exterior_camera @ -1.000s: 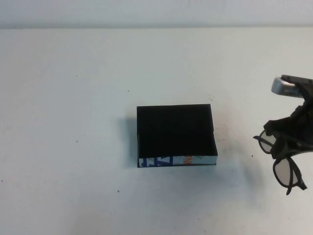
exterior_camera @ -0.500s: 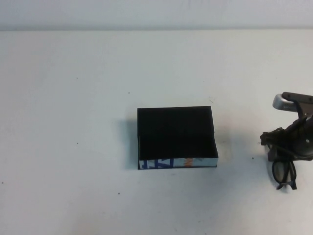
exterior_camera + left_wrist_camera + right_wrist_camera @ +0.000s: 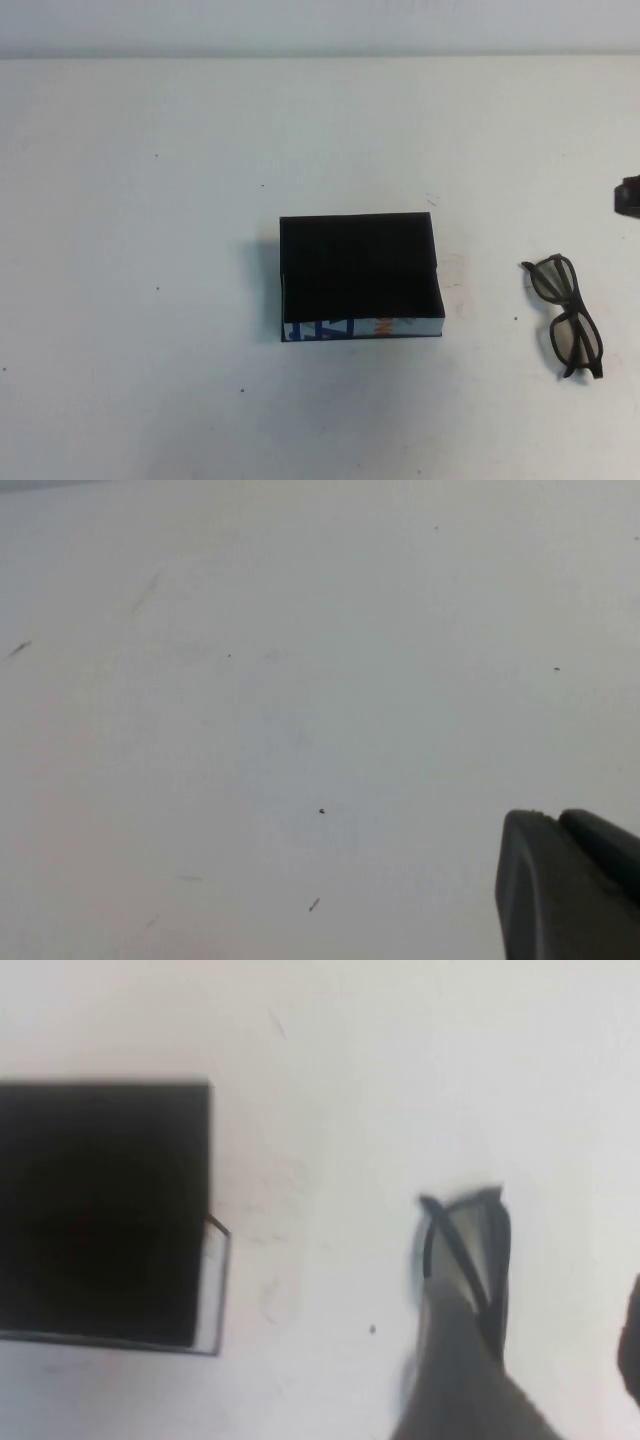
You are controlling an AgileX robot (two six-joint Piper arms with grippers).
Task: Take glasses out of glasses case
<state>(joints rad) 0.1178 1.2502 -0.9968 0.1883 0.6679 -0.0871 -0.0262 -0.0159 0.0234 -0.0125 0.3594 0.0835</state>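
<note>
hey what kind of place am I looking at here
Probably a lab test bench: a plain white table holding only an open glasses case and glasses, right gripper at the edge, left gripper over bare tabletop.

left gripper [image 3: 572,885]: dark finger tip at one corner of frame — finger spacing unreadable
table [image 3: 300,680]: white, a few small dark specks

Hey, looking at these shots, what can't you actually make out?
- Right gripper: high view's right edge cuts off all but a dark corner; its fingers are unseen.
- Left gripper: absent from the high view; left wrist view shows only a dark corner piece over the table.
- Glasses: smeared by blur in the right wrist view.
- Glasses case: lettering too small to read.
</note>
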